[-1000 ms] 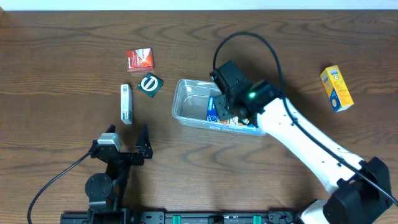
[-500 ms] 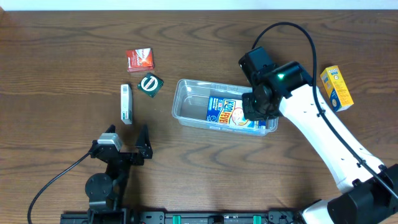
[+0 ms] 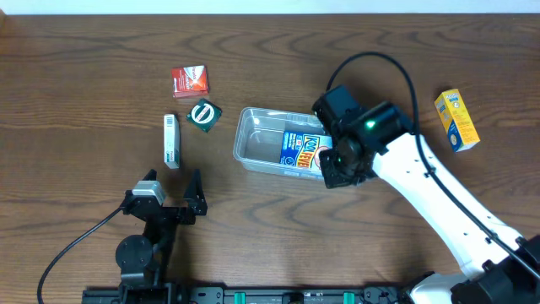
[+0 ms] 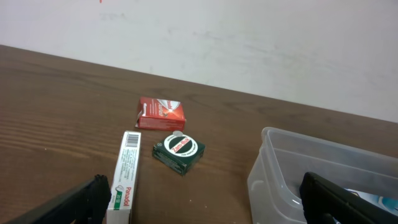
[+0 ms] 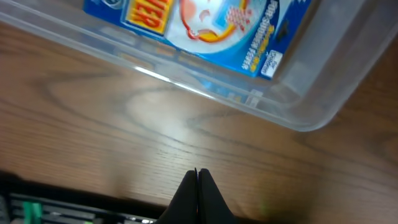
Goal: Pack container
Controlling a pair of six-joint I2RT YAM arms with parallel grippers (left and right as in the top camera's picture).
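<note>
The clear container (image 3: 253,139) stands mid-table with a blue box (image 3: 302,152) lying flat inside it. My right gripper (image 3: 336,174) hangs over the container's front right edge, shut, with nothing between its fingers. The right wrist view has the shut fingertips (image 5: 198,171) over bare wood just outside the container wall (image 5: 205,93), and the blue box (image 5: 205,25) shows through the plastic. My left gripper (image 3: 173,180) rests open near the front left, empty. In its wrist view the container shows at the right edge.
A red box (image 3: 190,80), a small green box (image 3: 203,113) and a white Panadol box (image 3: 171,140) lie left of the container. A yellow box (image 3: 456,120) lies at the far right. The left wrist view also has the red box (image 4: 160,112), green box (image 4: 179,150) and white box (image 4: 124,180).
My right gripper closed, swung out to the right of the container and came back to its front right edge. The blue box stays in the container. The left arm is still.
</note>
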